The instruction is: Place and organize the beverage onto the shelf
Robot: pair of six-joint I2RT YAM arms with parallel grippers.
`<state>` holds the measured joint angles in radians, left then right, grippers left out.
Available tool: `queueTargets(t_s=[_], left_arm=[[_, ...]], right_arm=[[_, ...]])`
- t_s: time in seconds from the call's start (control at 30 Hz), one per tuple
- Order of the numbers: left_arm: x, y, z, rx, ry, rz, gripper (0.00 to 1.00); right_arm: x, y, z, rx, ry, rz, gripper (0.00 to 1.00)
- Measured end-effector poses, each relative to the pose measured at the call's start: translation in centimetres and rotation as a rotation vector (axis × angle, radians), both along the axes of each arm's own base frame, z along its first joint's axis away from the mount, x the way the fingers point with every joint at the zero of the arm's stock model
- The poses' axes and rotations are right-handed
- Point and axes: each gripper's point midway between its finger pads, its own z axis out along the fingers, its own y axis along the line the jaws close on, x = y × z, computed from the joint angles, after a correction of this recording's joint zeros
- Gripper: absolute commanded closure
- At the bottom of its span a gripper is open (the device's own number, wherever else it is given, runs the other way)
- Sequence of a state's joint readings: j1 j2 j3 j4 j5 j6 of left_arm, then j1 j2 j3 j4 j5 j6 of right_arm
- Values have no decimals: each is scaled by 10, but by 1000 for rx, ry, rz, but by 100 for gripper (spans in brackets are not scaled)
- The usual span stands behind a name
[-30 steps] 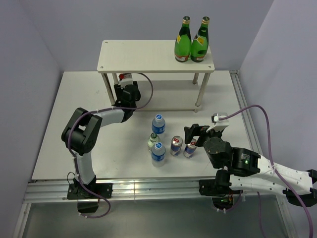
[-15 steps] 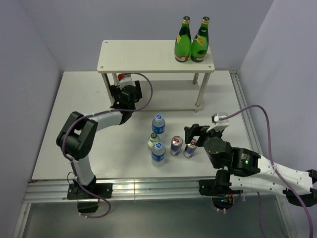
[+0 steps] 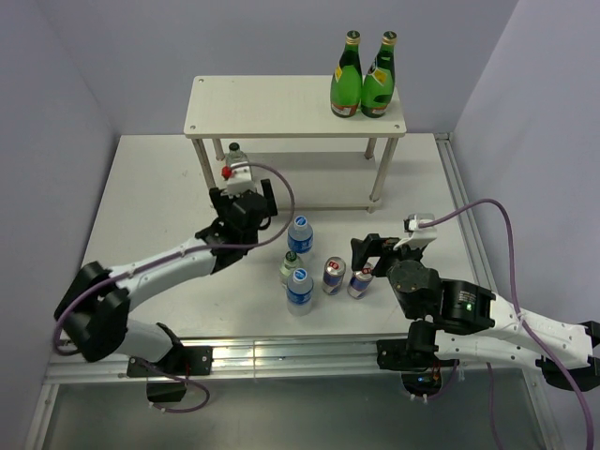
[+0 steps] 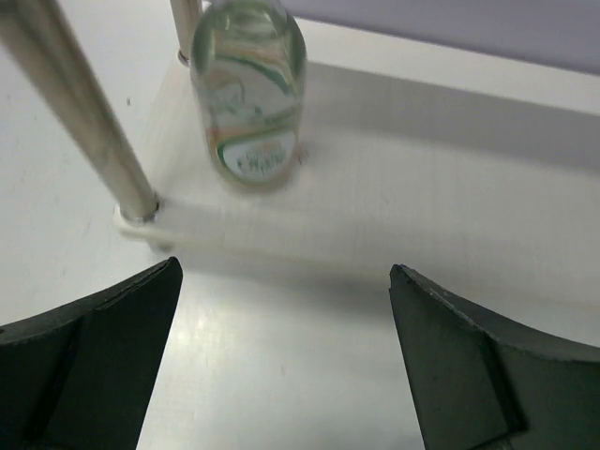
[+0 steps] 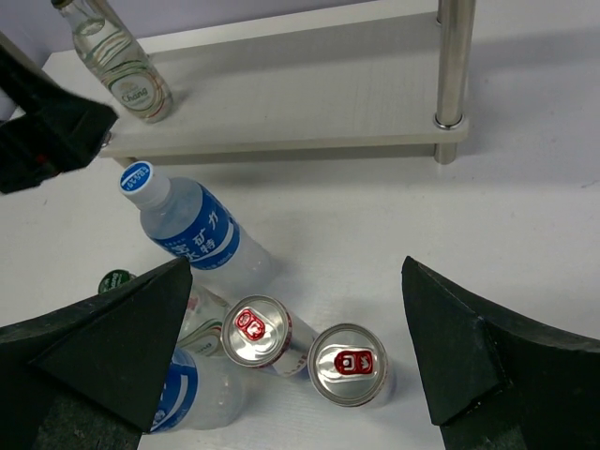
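The off-white shelf [image 3: 281,105] stands at the back, with two green glass bottles [image 3: 362,80] on the right of its upper board. A clear bottle with a green and white label [image 4: 248,89] stands upright at the left end of the lower board [image 4: 441,178], beside a leg [image 4: 80,112]. My left gripper [image 4: 284,272] is open and empty in front of that board, apart from the bottle [image 3: 234,155]. On the table stand two red-tabbed cans [image 5: 258,330] [image 5: 349,363], two blue-labelled water bottles [image 5: 192,230] [image 3: 300,289] and a green-capped bottle [image 3: 289,266]. My right gripper [image 5: 295,272] hovers open above the cans.
The shelf's front right leg [image 5: 452,66] stands just beyond the cans. The left arm [image 3: 159,267] stretches across the left of the table. A purple cable loops over the right arm [image 3: 469,309]. Grey walls close in the table on both sides and behind.
My left gripper has opened, let go of the clear bottle on the lower board and drawn back toward the table's front. The right arm has not moved.
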<state>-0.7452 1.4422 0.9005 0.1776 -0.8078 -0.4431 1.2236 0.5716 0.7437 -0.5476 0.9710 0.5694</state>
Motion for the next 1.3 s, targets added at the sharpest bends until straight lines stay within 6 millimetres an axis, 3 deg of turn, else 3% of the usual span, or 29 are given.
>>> queueTargets(t_s=[0.27,0.33,0.57,0.73,0.8,0.9,0.97,1.3], left_arm=[[-97,-9,44,-132,-9,-81,1],[-121,-15,43,-165,2,-112,1],[-230,-57,-21,-103,102,-313,1],[-294,-94,-35,-22,34,-382,1],[-312,-112,-57,73,22,-403,1],[-324,-126,-87,177,6,-399,1],[-323,-125,-93,199,1,-390,1],[-319,-118,-74,154,-12,-382,1]], right_arm=[[0,-2,-3,-13,7,-11,0],[0,-2,-3,-14,5,-14,0],[1,-6,-5,-29,6,-36,0],[1,-6,-8,-36,14,-39,0],[0,-7,-7,-28,12,-39,0],[0,-7,-7,-24,12,-41,0],[0,-8,-8,-26,13,-41,0],[-1,-8,-7,-18,13,-39,0]])
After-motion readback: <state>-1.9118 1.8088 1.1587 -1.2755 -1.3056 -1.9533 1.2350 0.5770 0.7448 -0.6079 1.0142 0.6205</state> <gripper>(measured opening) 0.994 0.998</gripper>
